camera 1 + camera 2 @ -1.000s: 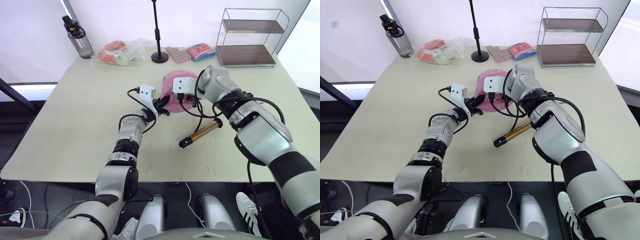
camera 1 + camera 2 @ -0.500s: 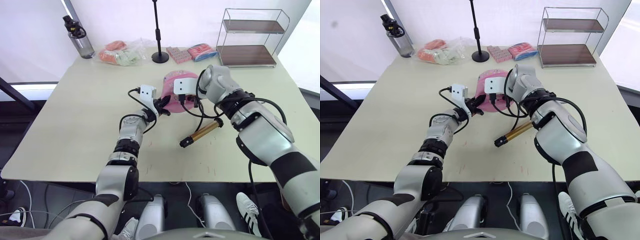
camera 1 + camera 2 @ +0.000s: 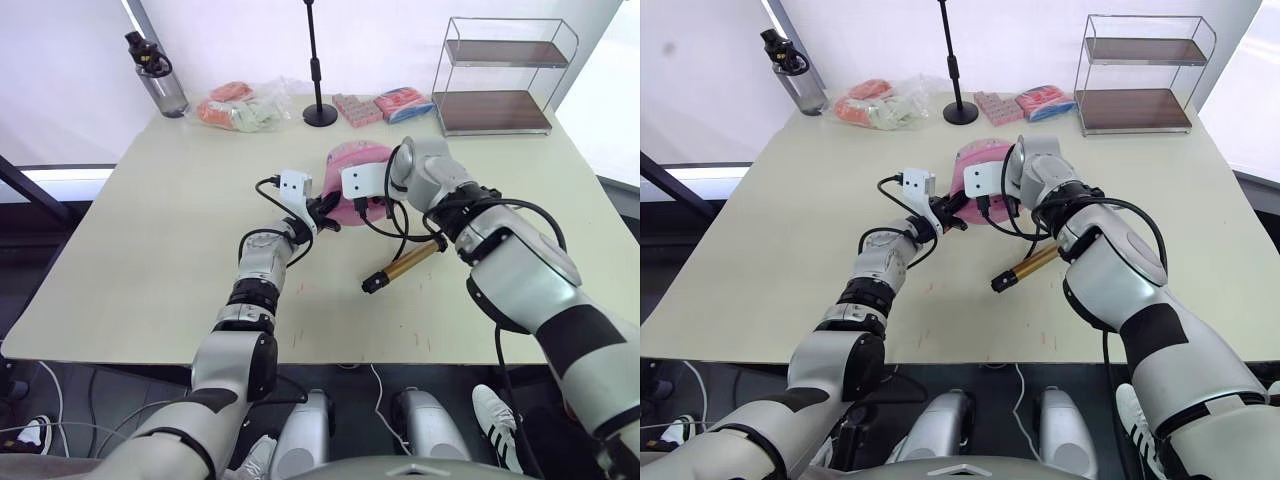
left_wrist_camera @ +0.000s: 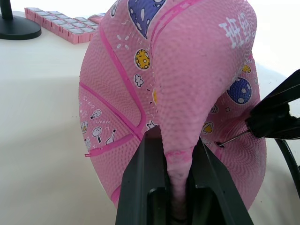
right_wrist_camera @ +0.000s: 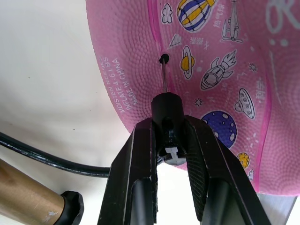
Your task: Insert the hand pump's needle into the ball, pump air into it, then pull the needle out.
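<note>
Pink and sagging, the ball [image 4: 187, 93] sits mid-table, a fold of its skin pinched between the left gripper's [image 4: 176, 154] fingers. The right gripper [image 5: 169, 140] clamps the black fitting of the needle [image 5: 164, 77], whose tip sits at the ball's valve hole. The pump [image 3: 405, 266] lies on the table [image 3: 150, 250] just beside the ball, its hose curving up to the fitting.

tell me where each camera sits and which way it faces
Left and right eye views: on the head, looking down over both arms at the table, ball and hand pump.
Left wrist view: along the left tool, pinching a fold of the ball.
Right wrist view: along the right tool, holding the needle at the ball's valve hole.
Both wrist views share ball and needle.
</note>
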Tool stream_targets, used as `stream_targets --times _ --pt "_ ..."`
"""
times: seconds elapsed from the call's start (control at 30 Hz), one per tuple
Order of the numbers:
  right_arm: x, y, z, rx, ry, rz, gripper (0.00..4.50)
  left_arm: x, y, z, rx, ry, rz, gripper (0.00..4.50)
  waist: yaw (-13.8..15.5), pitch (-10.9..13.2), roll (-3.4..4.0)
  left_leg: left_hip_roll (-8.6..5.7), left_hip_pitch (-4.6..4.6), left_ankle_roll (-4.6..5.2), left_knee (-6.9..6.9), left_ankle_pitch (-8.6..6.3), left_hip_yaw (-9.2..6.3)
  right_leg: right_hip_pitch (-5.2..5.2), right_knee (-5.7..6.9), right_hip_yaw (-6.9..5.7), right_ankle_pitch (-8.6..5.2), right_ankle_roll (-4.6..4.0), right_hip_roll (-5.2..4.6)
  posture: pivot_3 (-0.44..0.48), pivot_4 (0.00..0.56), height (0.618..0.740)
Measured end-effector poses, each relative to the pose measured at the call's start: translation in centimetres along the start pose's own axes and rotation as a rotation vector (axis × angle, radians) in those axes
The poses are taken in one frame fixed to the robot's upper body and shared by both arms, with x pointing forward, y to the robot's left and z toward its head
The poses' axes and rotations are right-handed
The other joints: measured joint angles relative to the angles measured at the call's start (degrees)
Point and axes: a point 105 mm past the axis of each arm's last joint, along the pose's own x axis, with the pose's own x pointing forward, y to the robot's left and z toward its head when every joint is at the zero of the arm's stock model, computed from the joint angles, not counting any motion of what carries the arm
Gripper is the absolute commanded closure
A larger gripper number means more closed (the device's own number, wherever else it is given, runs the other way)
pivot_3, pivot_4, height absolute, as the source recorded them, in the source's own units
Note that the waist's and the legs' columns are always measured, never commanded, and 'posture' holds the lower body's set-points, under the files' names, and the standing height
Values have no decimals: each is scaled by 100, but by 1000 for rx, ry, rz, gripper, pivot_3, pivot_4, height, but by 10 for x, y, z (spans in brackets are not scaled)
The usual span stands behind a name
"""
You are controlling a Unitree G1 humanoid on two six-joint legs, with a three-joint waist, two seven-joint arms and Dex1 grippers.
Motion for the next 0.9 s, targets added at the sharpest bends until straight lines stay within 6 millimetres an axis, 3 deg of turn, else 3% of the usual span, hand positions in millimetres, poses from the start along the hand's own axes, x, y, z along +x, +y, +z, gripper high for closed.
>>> stream_targets --times 0.9 --pt "11 4 15 4 -37 -42 4190 -5 2 0 -127 -12 -4 4416 -58 -1 0 2 9 -11 -11 7 -5 3 0 -2 -1 -2 2 0 150 731"
